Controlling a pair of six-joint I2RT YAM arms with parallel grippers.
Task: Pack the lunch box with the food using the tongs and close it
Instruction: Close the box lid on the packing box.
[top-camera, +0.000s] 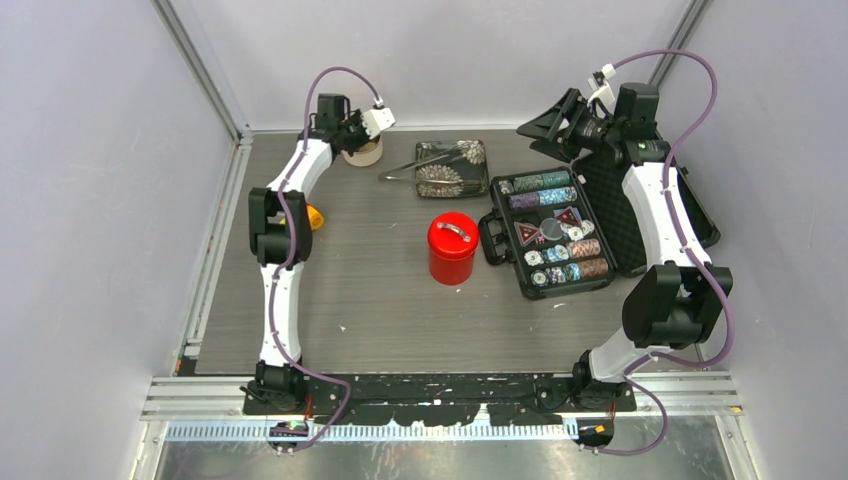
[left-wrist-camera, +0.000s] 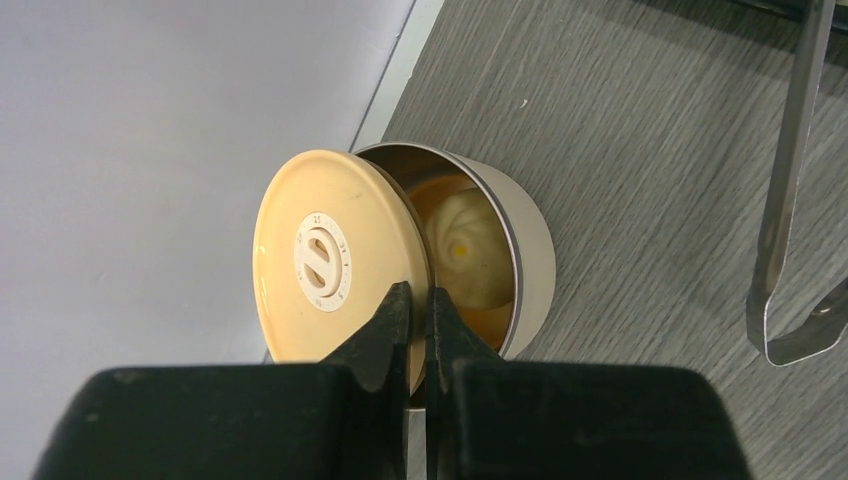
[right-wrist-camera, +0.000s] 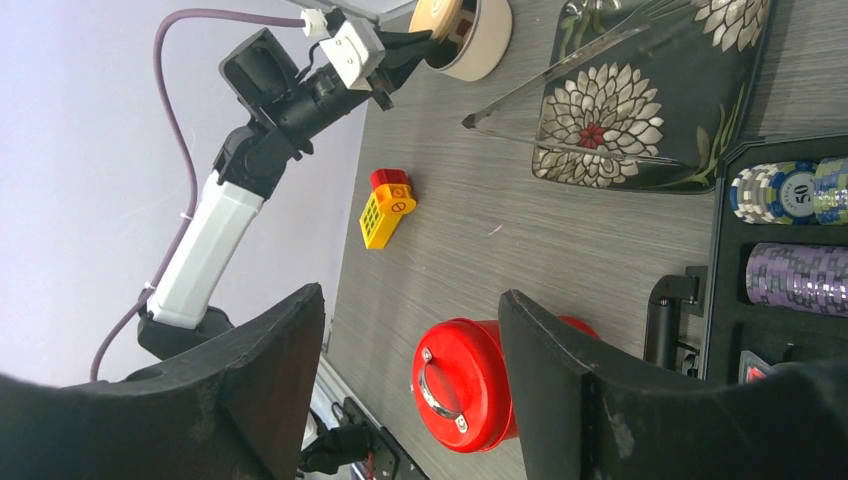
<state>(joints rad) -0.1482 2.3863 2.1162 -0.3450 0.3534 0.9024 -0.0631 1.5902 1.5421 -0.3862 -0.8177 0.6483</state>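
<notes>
— Grey wood-grain table (top-camera: 380, 300), pale walls (top-camera: 100, 150) around it. Where's the lunch box?

— In two parts. The cream tub (left-wrist-camera: 530, 265) sits at the far left corner, by the wall. Its beige lid (left-wrist-camera: 335, 260) is tipped up on edge over the tub's left side, so the right side is uncovered. The left gripper (left-wrist-camera: 418, 300) has its fingers pinched together on the lid's near rim.

— Anything inside?

— A pale, bun-like piece of food (left-wrist-camera: 468, 250) with a yellow spot, on something orange.

— The other part?

— The red canister (top-camera: 452, 250) stands mid-table, well apart, lid on. The tongs (top-camera: 430, 160) lie slanted across a floral tray (top-camera: 470, 185), joined end on the table.

— And the right side?

— The right gripper (right-wrist-camera: 410, 295) hangs above the far end of the open poker-chip case (top-camera: 555, 235), jaws wide apart, holding nothing. A yellow-and-red block (right-wrist-camera: 385, 207) lies beside the left arm (top-camera: 275, 290).
</notes>
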